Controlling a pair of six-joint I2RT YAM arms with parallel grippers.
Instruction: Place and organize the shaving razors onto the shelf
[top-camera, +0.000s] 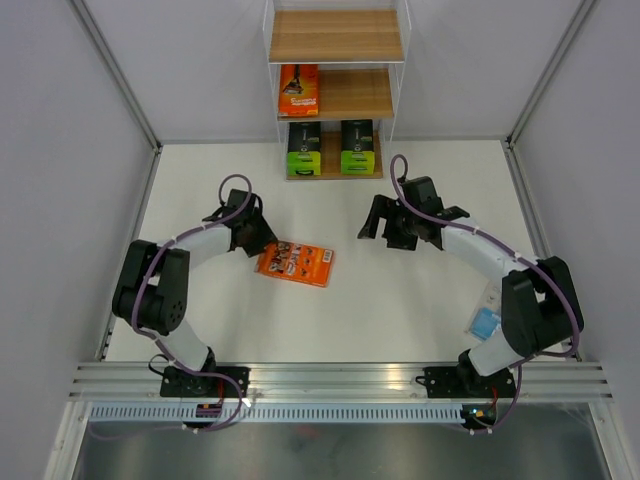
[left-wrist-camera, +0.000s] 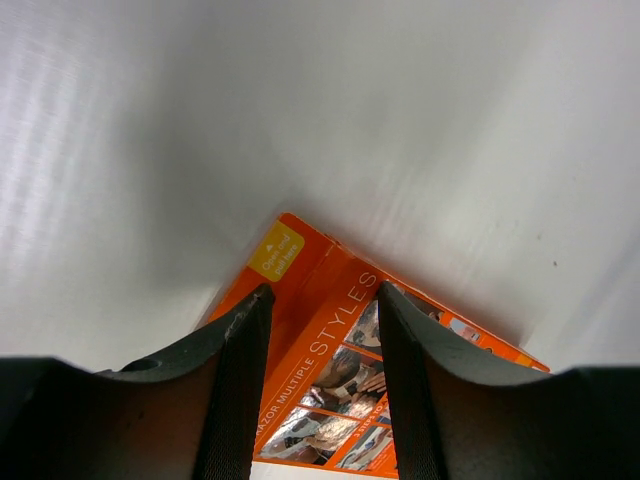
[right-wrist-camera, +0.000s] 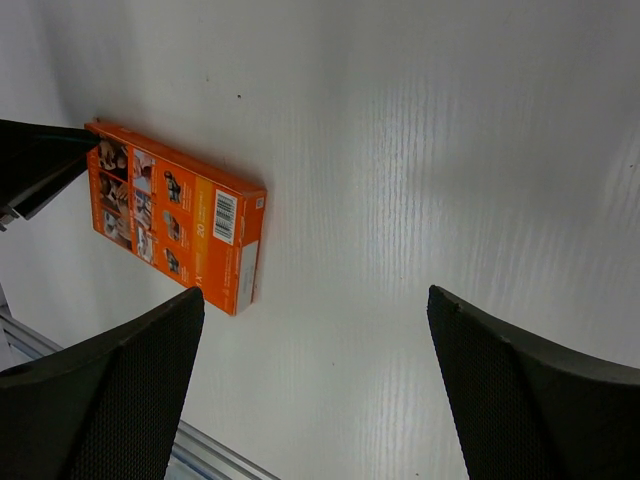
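Nearest me, the light blue pack (top-camera: 485, 322) lies on the table (top-camera: 400, 300) right against the right arm's lower links, at the right side. Further in, left of centre, the loose orange pack (top-camera: 294, 263) lies flat on the table, printed face up, long side running left to right with a slight tilt. My left gripper (top-camera: 258, 238) is down at that pack's left end. On its wrist view the two fingers stand part-way apart with the pack's face showing in the gap, and the left finger sits at the pack's edge. Whether they pinch anything I cannot tell. My right gripper (top-camera: 388, 225) hangs over bare table to the right of the orange pack, well apart from it, jaws spread wide with nothing between them. At the far wall stands the shelf (top-camera: 336, 35). Its top board is bare wood. The shelved orange pack (top-camera: 298, 90) sits at the left end of the middle board. On the bottom board the left green-and-black pack (top-camera: 304, 150) and right green-and-black pack (top-camera: 357, 148) sit side by side with a gap between them.
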